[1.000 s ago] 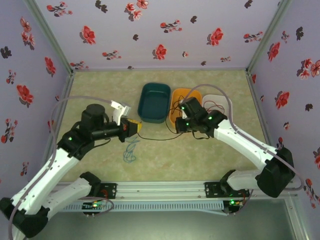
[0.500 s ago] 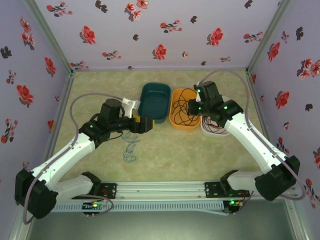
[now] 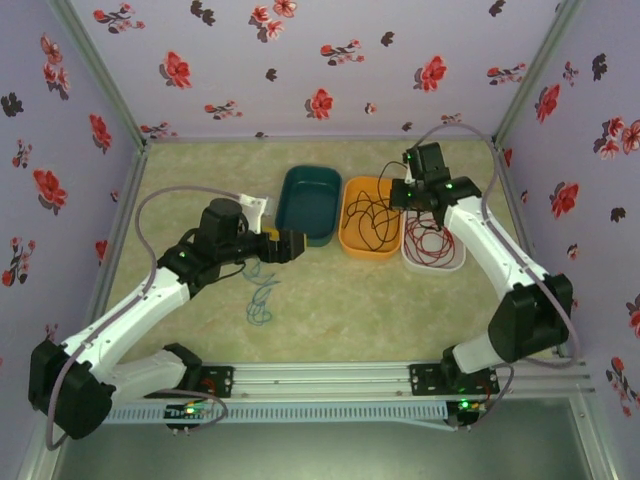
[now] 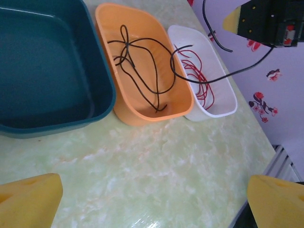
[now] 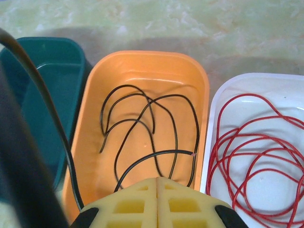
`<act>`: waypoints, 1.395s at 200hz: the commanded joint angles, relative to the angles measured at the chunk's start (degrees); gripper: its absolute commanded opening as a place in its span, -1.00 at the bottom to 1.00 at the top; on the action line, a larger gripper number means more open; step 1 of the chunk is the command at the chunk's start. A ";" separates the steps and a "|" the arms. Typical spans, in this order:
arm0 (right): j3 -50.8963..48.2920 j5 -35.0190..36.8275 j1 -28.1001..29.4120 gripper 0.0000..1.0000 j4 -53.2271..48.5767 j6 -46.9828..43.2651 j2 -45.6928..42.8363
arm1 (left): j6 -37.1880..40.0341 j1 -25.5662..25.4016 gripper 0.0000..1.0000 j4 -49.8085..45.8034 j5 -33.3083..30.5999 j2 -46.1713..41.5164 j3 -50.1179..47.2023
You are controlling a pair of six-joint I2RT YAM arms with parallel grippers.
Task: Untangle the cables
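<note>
Trays sit in a row on the table (image 3: 350, 320) in your top view: a teal tray (image 3: 310, 170), an orange tray (image 3: 370, 253) and a white tray (image 3: 435, 266). The black cable (image 3: 372, 215) lies looped in the orange tray and the red cable (image 3: 432, 240) is coiled in the white one. The blue-teal cable (image 3: 260, 300) lies loose on the table, near your left arm. Your left gripper (image 3: 297, 245) hovers just beside the teal tray's near corner. Your right gripper (image 3: 398, 195) hangs over the far end of the orange tray.

From your left wrist, the left gripper (image 4: 154, 190) has its jaws spread wide, with nothing between the yellow fingertips (image 4: 33, 199). A strand of black cable (image 4: 142, 71) rises from the orange tray (image 4: 142, 116) across the white tray (image 4: 223, 111) to the right gripper (image 4: 259, 21).

From your right wrist, the right gripper (image 5: 156, 190) has its jaws pressed together, pinching the black cable (image 5: 152, 123) above the orange tray (image 5: 147, 54). The red cable (image 5: 247, 156) is coiled alongside.
</note>
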 commanded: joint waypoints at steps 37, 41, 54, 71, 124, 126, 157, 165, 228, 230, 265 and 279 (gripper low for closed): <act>2.88 2.71 -1.00 -1.00 7.20 -1.83 6.84 | 0.45 0.04 0.99 -0.60 -2.53 -0.04 -1.14; 2.79 2.79 -1.08 -1.00 7.62 -1.72 7.27 | 0.51 0.02 0.99 -0.59 -2.53 0.07 -1.07; 2.81 2.56 -1.07 -1.00 8.68 -1.32 9.07 | 0.52 0.08 0.99 -0.48 -2.76 0.46 -1.23; 3.06 1.42 -1.12 -1.00 9.57 -0.68 11.71 | 0.48 0.09 0.99 -0.38 -2.88 1.07 -1.18; 3.64 -2.23 -1.08 -1.00 9.52 1.42 18.94 | 0.98 0.18 0.99 -0.54 -2.89 2.61 -0.87; 3.69 -2.38 -1.11 -1.00 9.44 1.51 19.17 | 0.99 0.18 0.99 -0.57 -2.89 2.68 -0.87; 4.16 -3.34 -1.10 -0.98 7.75 1.99 21.62 | 1.31 0.35 0.99 -0.58 -2.86 3.65 -0.70; 4.11 -3.18 -1.10 -0.93 7.47 1.98 21.96 | 1.43 0.31 1.00 -0.58 -2.86 3.71 -0.66; 4.99 -1.11 -1.12 -0.48 4.86 0.66 20.92 | 1.53 0.59 1.00 -0.40 -2.90 4.63 -0.87; 5.12 -1.07 -1.08 -0.48 4.81 0.53 20.83 | 1.61 0.61 0.99 -0.41 -2.91 4.62 -0.87; 5.91 0.84 -1.11 -0.44 3.48 -0.09 20.40 | 1.66 0.70 0.99 -0.23 -2.86 5.08 -0.79; 6.13 1.63 -1.07 -0.44 3.09 -0.18 20.35 | 1.74 0.70 0.99 -0.22 -2.92 5.17 -0.70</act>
